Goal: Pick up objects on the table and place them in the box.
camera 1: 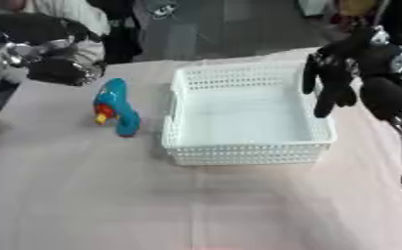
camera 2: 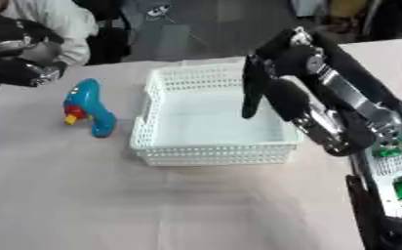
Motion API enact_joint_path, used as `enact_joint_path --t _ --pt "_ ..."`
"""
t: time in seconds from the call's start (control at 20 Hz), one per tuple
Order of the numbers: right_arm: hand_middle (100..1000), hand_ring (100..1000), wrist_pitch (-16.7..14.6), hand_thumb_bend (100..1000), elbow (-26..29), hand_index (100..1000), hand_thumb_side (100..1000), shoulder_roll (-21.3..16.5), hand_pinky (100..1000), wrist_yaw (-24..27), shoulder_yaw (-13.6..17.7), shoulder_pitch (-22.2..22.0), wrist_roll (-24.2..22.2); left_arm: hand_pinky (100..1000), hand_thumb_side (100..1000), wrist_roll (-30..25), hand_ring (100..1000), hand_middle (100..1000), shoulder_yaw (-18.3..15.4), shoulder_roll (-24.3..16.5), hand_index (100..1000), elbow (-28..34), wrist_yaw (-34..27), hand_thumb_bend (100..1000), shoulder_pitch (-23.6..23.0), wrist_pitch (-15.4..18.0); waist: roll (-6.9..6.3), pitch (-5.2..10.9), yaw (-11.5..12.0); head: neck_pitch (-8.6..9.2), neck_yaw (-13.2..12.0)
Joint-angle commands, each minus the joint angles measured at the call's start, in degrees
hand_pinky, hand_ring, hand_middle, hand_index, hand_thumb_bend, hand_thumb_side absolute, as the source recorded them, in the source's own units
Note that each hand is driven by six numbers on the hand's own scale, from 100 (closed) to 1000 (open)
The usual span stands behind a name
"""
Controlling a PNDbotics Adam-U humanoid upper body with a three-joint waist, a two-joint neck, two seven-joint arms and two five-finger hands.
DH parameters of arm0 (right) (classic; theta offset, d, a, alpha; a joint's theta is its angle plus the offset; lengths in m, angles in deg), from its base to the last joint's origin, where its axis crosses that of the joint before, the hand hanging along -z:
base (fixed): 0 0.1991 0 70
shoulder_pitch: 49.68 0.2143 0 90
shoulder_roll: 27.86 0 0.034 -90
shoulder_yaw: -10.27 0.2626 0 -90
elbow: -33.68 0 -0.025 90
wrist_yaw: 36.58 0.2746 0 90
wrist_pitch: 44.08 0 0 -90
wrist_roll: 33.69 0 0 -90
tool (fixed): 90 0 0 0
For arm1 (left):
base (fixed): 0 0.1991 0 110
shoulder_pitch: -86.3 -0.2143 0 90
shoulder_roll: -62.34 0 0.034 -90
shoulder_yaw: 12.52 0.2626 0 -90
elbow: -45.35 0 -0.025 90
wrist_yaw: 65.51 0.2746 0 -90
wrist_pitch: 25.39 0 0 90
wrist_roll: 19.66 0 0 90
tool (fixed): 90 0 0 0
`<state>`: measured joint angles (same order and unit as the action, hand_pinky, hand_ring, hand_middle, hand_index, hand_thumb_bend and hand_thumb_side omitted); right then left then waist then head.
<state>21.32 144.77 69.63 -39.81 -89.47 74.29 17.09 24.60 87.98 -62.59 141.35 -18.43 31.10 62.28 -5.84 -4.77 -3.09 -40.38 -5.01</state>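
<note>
Hanging over the white basket [camera 1: 238,146], the right hand [camera 1: 328,83] curls its empty fingers down.

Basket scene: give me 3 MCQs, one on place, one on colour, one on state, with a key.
1. Where does the toy lie?
A. inside the basket
B. on the table, left of the basket
C. in the right hand

2. What is the toy's main colour?
A. blue
B. green
C. white

3. What does the white basket hold?
A. the toy
B. two objects
C. nothing visible

Key:
1 B, it lies on the cloth beside the basket's left wall.
2 A, a blue body with small red and yellow parts.
3 C, its floor shows bare; the right hand hangs over its right side, fingers curled, holding nothing.
</note>
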Motion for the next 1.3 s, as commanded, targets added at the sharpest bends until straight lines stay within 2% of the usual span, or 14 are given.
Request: enact_joint_path --t 0.05,0.15,0.3,0.55,0.7,0.75,0.8,1.15,1.3 --pt "188 197 -3.4 100 0.5 477 1000 -0.2 408 0.0 -0.1 0.6 -4.0 542 1000 -4.1 832 929 0.4 -2.1 998 -2.5 0.3 793 2.7 1.4 0.06 1.02 -0.1 0.64 -0.1" --pt "188 197 -3.3 100 0.5 477 1000 -0.2 408 0.0 -0.1 0.5 -4.1 557 1000 -5.7 823 908 1.1 -1.8 966 -4.6 1.4 872 4.1 2.6 0.02 1.06 -0.2 0.9 0.1" --pt "188 198 -3.3 100 0.4 477 1000 -0.1 408 0.1 -0.2 0.5 -4.2 558 1000 -6.2 786 858 3.1 -1.2 897 -9.5 3.5 893 5.8 5.2 -0.01 1.15 -0.4 1.27 0.6" --pt "188 198 -3.3 100 0.4 478 1000 0.0 409 0.2 -0.2 0.5 -4.4 540 1000 -6.2 743 800 5.6 0.3 816 -18.3 7.0 884 9.2 9.6 -0.04 1.27 -0.5 1.54 0.7" --pt "189 198 -3.3 100 0.4 478 1000 0.0 409 0.3 -0.3 0.4 -4.4 514 1000 -6.2 695 761 6.6 1.0 776 -22.2 9.1 827 10.8 11.4 -0.07 1.32 -0.5 1.48 0.8" --pt "188 198 -3.3 100 0.4 478 1000 0.0 409 0.3 -0.3 0.4 -4.5 518 1000 -6.2 702 765 6.8 1.3 781 -23.2 9.6 833 11.3 11.9 -0.08 1.34 -0.5 1.43 0.8" --pt "189 198 -3.3 100 0.4 477 1000 0.1 409 0.3 -0.3 0.4 -4.5 495 1000 -6.2 675 747 7.0 1.6 762 -23.9 10.1 821 11.6 12.4 -0.09 1.35 -0.5 1.37 0.8" --pt "190 200 -3.3 100 0.5 478 1000 0.3 409 0.3 -0.4 0.5 -4.6 471 1000 -6.2 643 729 7.7 3.1 749 -26.5 11.7 794 12.7 13.9 -0.13 1.41 -0.8 1.07 0.1" --pt "191 201 -3.2 100 0.6 478 1000 0.5 409 0.2 -0.3 0.6 -4.7 407 1000 -6.2 627 711 7.9 4.0 738 -27.3 12.0 768 12.8 14.1 -0.14 1.43 -1.0 0.48 -0.9"
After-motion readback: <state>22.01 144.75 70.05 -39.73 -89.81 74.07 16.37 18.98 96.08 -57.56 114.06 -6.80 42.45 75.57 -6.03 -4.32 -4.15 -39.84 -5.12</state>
